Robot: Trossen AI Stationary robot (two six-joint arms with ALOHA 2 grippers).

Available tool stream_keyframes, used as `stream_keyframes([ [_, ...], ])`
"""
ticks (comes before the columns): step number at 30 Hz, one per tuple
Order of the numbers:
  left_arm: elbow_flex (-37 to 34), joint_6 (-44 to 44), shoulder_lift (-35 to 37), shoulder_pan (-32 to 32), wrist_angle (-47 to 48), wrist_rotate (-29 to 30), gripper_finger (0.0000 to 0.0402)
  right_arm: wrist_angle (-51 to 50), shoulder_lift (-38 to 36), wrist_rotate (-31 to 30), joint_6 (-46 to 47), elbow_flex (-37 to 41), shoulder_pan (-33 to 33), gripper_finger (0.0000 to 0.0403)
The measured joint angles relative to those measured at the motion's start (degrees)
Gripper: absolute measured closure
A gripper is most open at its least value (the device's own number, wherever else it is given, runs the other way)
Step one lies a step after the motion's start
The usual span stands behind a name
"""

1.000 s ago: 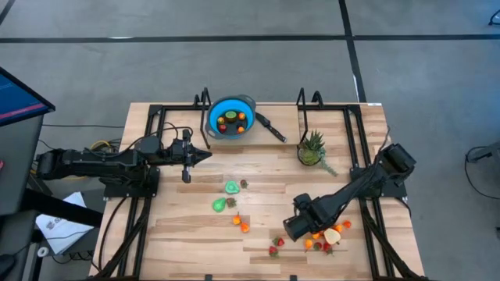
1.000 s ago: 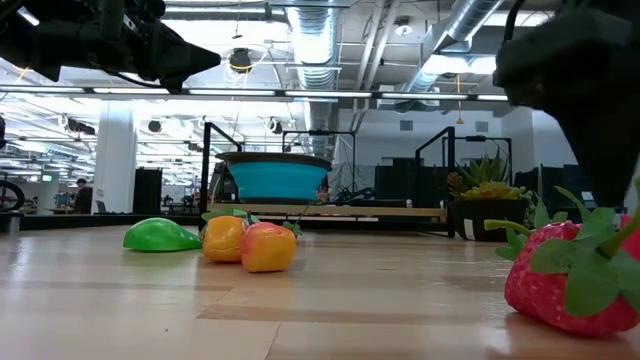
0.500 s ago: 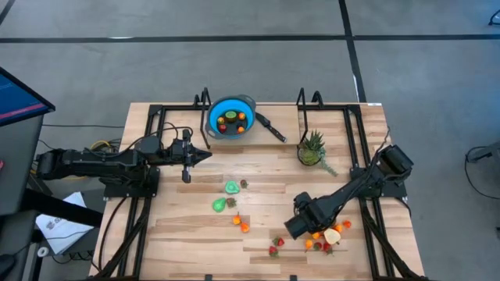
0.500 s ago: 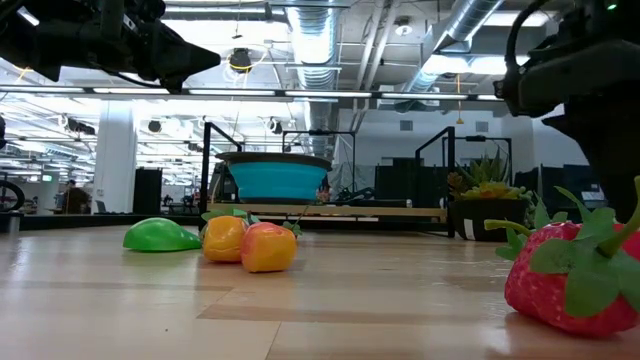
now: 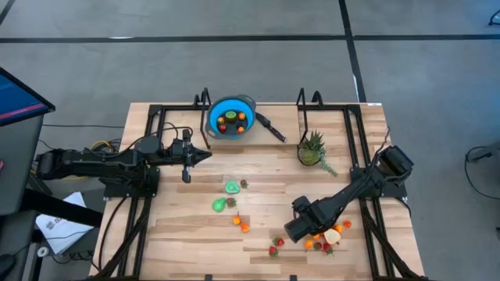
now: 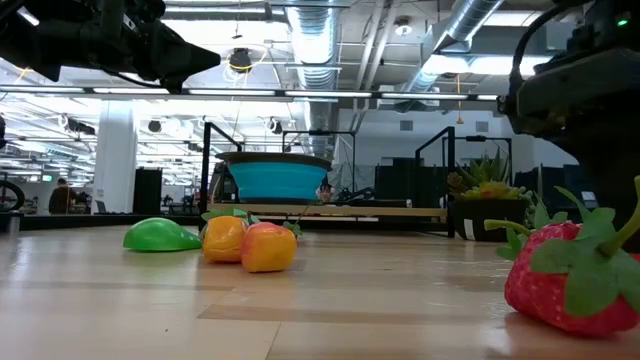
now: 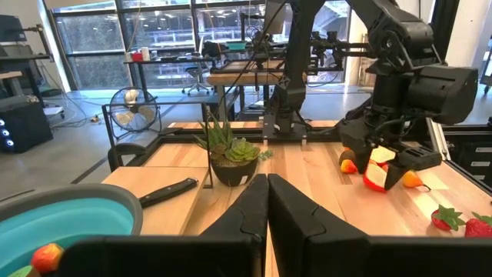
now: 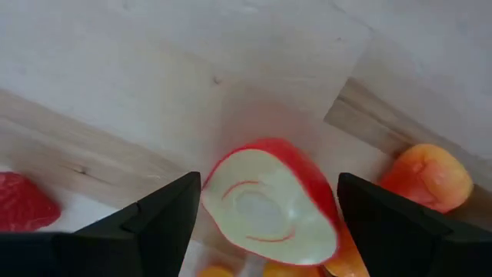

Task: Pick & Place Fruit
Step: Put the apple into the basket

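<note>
**Operator A:** Report the right gripper (image 8: 265,211).

**Operator B:** Jaws spread wide, holding nothing, poised directly over a cut apple half (image 8: 269,201) that lies flat face up on the table (image 5: 172,234), between the two fingers. Its long axis runs roughly 10 to 4 o'clock in the right wrist view, slanted across the gap between the jaws. The right arm is much the nearer; the left gripper (image 5: 205,155) is pinched fully shut, empty, well apart at about 10 o'clock from the apple, just beside the blue bowl (image 5: 231,117).

**Operator A:** Count the fruit.

**Operator B:** In the wrist view: one apple half, several orange pieces (image 8: 427,178) at right and along the bottom edge, one strawberry (image 8: 24,211) at 9 o'clock. Overhead, two green fruits (image 5: 226,196) lie at mid-table; the cluster under the arm cannot be counted exactly. The bowl holds a few pieces.
</note>
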State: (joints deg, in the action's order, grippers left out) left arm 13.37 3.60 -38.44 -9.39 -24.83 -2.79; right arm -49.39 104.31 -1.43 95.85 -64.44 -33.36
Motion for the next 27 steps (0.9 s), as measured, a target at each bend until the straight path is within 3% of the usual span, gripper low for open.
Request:
stream_keyframes([
  [27, 0.0, 0.0, 0.0, 0.0, 0.4, 0.0, 0.0399, 3.2, 0.0, 0.0, 3.0, 3.7, 0.0, 0.0101],
])
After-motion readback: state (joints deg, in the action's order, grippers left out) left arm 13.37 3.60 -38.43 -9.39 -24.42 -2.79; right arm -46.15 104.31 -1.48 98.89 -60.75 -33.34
